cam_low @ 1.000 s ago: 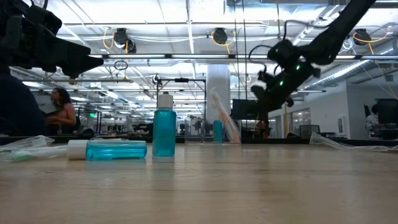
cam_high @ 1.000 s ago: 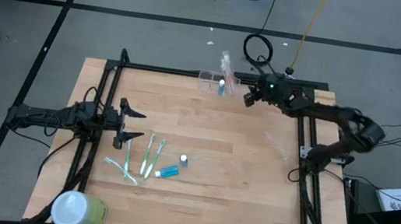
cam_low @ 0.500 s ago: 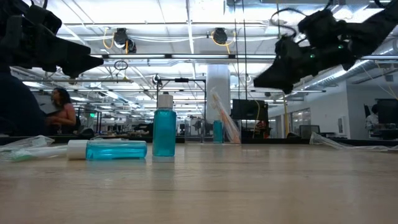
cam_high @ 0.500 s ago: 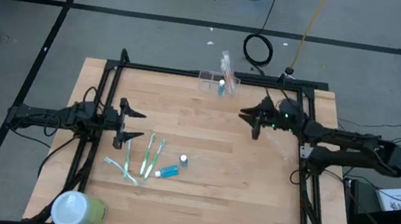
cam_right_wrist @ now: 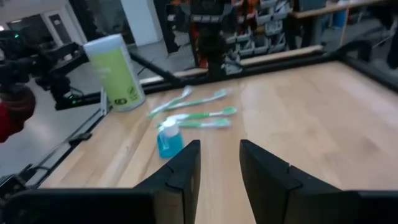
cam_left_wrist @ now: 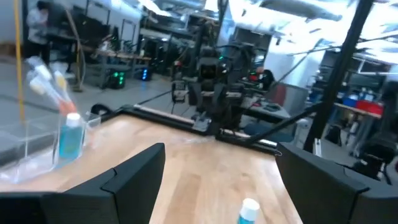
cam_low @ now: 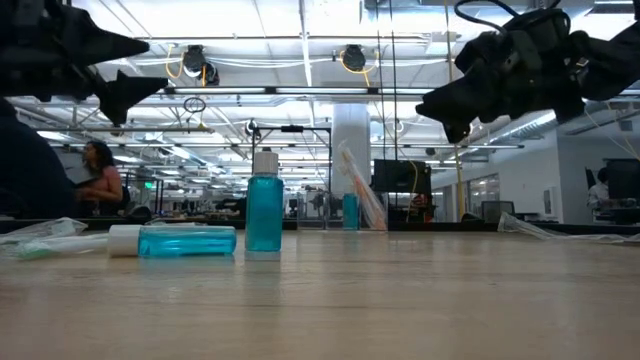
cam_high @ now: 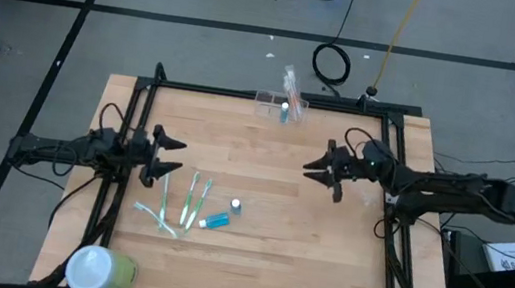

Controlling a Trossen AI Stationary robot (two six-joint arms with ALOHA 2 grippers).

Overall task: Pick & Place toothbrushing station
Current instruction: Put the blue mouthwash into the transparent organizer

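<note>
The toothbrushing station [cam_high: 276, 104] sits at the desk's far edge w/ a brush & tube inside (more toothbrushes [cam_high: 181, 202] lie near the left edge). Left gripper [cam_high: 163, 154] is wide apart, empty. Right gripper [cam_high: 325, 174] hangs mid-desk, fingers partly apart, empty. Lots left, I think.

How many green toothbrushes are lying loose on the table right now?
4 that I can make out: one nearest the left arm, one slantwise across its lower end, two side by side just right of it. The clear packet in front may hide more.

Two dark, slender arms, black cables looped along them, seemingly matte fingers.
</note>
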